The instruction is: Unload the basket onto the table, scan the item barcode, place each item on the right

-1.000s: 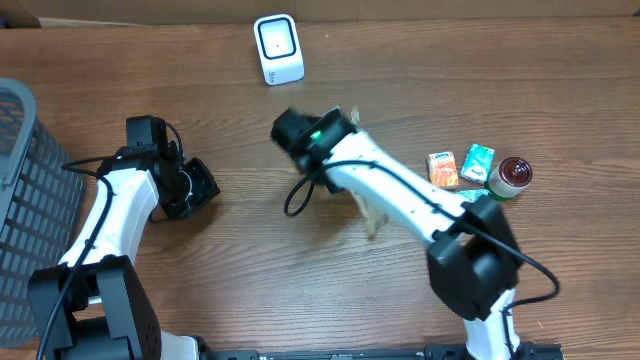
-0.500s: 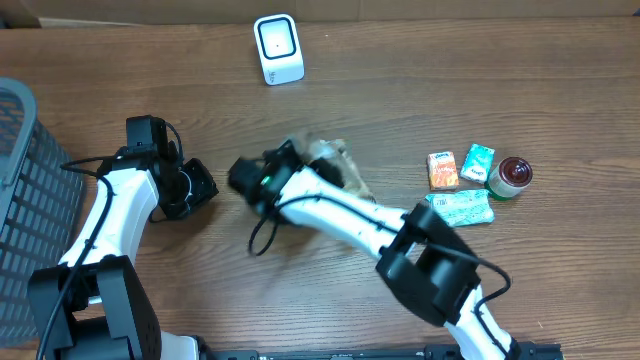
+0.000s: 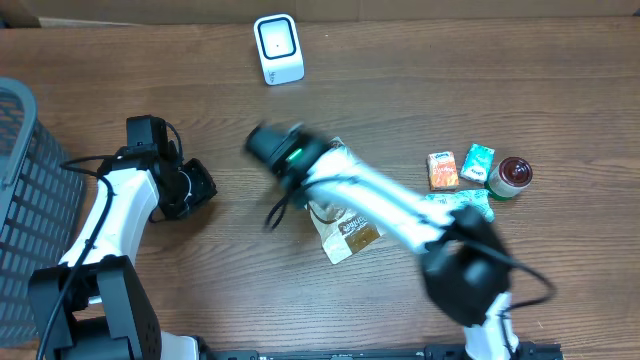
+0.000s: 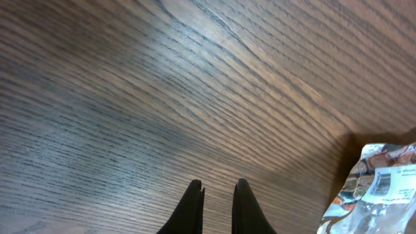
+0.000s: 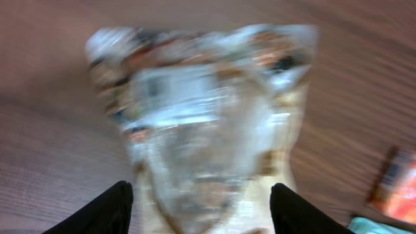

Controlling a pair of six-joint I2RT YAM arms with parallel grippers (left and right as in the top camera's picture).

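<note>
R gripper [image 5: 208,201] has just sprung wide, dropping crinkly clear plastic snack packet [image 3: 347,228] onto wooden table [image 3: 480,70]; L gripper [image 4: 218,195] shut, empty; scan prob. pending.

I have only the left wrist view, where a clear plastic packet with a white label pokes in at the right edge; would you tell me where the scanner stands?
Observer: From overhead, the white box-shaped scanner stands at the far edge of the wooden table, well beyond the clear plastic packet.
Operator: Is the right arm gripping that packet?
Observer: It seems not. In the right wrist view, the right gripper hangs over the packet with its fingers wide apart, and overhead the packet looks to lie on the table.
Operator: Is anything on my side?
Observer: A grey mesh basket sits at the table's left edge.
</note>
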